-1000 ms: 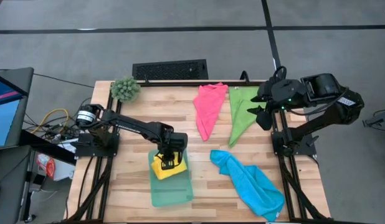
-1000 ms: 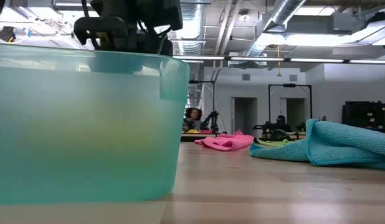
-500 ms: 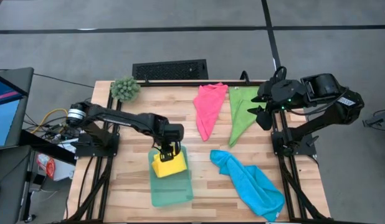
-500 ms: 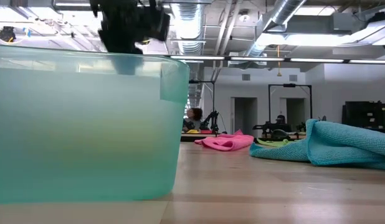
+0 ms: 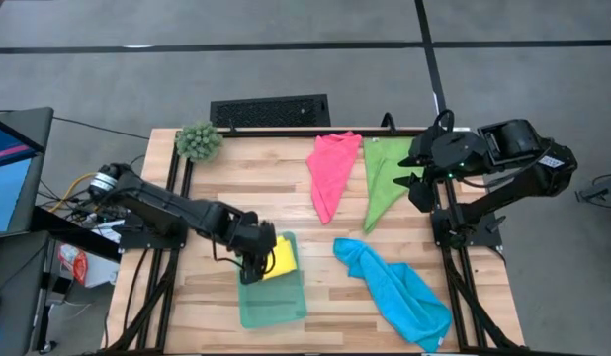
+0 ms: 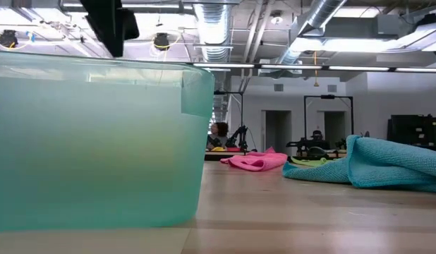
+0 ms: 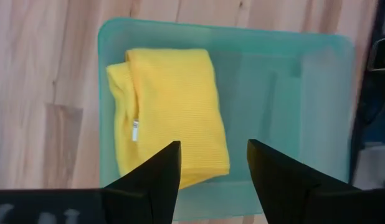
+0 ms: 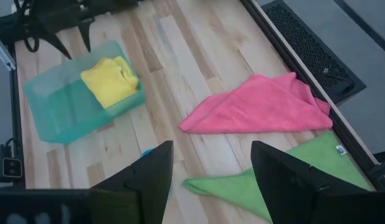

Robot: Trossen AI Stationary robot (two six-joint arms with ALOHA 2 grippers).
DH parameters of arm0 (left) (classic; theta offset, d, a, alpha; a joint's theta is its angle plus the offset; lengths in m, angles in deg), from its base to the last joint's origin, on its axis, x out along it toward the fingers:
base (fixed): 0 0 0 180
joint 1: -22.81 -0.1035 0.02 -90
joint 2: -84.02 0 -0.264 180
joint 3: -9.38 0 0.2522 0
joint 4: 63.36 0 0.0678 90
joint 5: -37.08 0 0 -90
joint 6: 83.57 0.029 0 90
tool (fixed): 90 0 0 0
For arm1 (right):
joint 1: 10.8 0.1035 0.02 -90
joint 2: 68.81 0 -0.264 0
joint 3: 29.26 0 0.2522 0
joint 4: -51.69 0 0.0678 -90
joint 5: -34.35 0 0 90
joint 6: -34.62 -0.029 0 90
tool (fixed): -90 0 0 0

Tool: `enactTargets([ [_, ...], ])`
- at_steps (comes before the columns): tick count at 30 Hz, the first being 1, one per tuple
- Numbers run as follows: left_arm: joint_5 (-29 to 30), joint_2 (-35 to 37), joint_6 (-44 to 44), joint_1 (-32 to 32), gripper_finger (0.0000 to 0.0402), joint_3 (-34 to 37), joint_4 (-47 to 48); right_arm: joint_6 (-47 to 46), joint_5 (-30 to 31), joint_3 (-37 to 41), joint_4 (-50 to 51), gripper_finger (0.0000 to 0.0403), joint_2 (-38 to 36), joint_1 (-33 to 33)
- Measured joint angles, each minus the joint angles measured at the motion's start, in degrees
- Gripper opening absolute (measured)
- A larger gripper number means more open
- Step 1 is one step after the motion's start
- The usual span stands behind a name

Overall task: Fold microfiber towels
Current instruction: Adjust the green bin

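A folded yellow towel lies flat in the far end of a pale teal tray near the table's front. My left gripper hangs open above the tray's left rim and holds nothing; the low view shows it high over the tray. A pink towel and a green towel lie spread at the back right. A blue towel lies crumpled at the front right. My right gripper waits open, raised over the right edge beside the green towel.
A spiky green plant ball sits at the far left corner. A black grille lies along the far edge. Bare wood shows between the tray and the pink towel.
My left gripper has risen out of the tray, off the yellow towel, and gone a little toward the table's left edge. The towel stays folded in the tray's far end.
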Motion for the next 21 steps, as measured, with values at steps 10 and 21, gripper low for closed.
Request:
enactTargets([
  [10,0.38,-2.01,-0.29,2.57,0.0171,0.02,-0.18,-0.02,0.01,0.0,0.2,0.024,0.0,0.0],
  [21,3.0,-2.01,-1.86,2.86,0.0171,0.02,-0.26,-0.39,0.0,0.0,0.22,0.024,0.0,0.0],
])
